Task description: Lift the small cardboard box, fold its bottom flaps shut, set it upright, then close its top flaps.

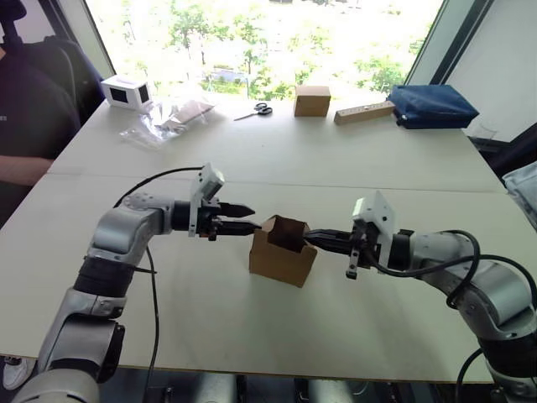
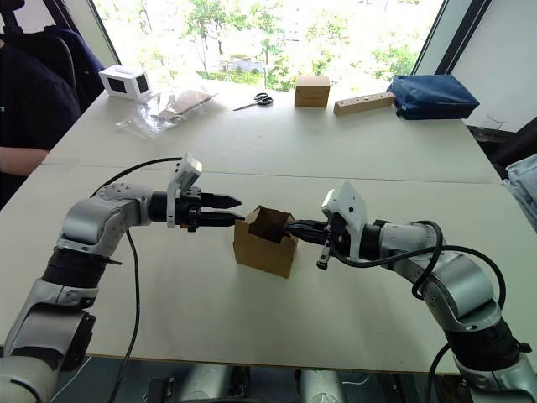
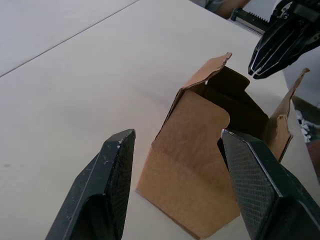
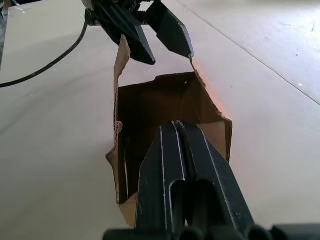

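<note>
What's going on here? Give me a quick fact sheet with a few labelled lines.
Object worked on: small cardboard box, standing upright on the white table
Top flaps: open, sticking up, inside visible
Left gripper: open, just beside the box, not touching
Right gripper: shut, tips at the box's top edge on the opposite side
Far edge of table: scissors, cube-shaped brown box, white box, clear plastic bags, wooden block, blue pouch
Bystander: person seated at the robot's left

bottom flaps: hidden beneath small cardboard box (image 1: 283, 252) | box interior: dark
</note>
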### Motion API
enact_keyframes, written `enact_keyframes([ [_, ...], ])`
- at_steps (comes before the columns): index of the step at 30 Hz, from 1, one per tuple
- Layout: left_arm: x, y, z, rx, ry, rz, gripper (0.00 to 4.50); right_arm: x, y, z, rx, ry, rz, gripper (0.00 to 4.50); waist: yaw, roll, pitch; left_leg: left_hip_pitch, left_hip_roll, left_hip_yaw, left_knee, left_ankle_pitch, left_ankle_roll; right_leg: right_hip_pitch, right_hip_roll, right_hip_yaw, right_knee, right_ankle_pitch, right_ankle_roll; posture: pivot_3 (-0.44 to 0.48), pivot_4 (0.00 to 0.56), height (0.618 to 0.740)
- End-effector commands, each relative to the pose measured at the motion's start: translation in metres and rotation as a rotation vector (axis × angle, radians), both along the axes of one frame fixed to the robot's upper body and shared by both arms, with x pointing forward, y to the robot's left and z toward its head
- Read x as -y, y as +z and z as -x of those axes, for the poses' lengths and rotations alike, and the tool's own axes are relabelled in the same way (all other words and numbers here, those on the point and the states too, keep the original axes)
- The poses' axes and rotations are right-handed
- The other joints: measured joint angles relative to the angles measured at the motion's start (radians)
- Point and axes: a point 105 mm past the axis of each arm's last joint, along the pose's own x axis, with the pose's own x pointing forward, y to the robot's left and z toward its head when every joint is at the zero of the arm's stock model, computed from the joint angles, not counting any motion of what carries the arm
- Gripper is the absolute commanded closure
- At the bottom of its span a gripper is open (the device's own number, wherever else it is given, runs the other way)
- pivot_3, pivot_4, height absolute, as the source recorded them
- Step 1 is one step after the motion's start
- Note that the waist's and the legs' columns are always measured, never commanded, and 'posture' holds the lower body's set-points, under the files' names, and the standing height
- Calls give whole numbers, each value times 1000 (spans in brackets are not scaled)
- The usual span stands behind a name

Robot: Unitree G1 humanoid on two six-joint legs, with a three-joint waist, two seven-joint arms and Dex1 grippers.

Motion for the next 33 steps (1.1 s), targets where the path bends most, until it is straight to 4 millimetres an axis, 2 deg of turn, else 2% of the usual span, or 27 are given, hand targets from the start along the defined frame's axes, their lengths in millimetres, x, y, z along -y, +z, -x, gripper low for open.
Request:
enact_keyframes([
  [1, 6, 14, 0, 57, -28, 21, 1710, -3, 5, 0, 34, 12, 9, 4500, 0, 0, 0, 0, 0, 0, 0, 0, 0, 0, 0, 0, 0, 0, 0, 0, 150, 740],
  [4, 8, 15, 2, 62, -43, 20, 1710, -4, 4, -2, 36, 8, 9, 4500, 0, 0, 0, 0, 0, 0, 0, 0, 0, 0, 0, 0, 0, 0, 0, 0, 150, 740],
  [7, 8, 19, 4, 58, -51, 43, 2315, -4, 5, -3, 39, 4, 0, 4500, 0, 0, 0, 0, 0, 0, 0, 0, 0, 0, 0, 0, 0, 0, 0, 0, 150, 740],
  [11, 3, 25, 2, 69, -29, 54, 3858, -2, 5, -3, 40, 0, -4, 4500, 0, 0, 0, 0, 0, 0, 0, 0, 0, 0, 0, 0, 0, 0, 0, 0, 150, 740],
  [13, 2, 26, 4, 65, -33, 58, 4457, -1, 4, -2, 39, -3, -5, 4500, 0, 0, 0, 0, 0, 0, 0, 0, 0, 0, 0, 0, 0, 0, 0, 0, 150, 740],
  [26, 11, 7, 14, 35, -137, -8, 4457, -1, 2, -3, 45, -18, 2, 4500, 0, 0, 0, 0, 0, 0, 0, 0, 0, 0, 0, 0, 0, 0, 0, 0, 150, 740],
  [33, 20, -12, 14, 30, -173, -78, 4457, -2, -11, -3, 37, -21, 66, 4500, 0, 0, 0, 0, 0, 0, 0, 0, 0, 0, 0, 0, 0, 0, 0, 0, 150, 740],
])
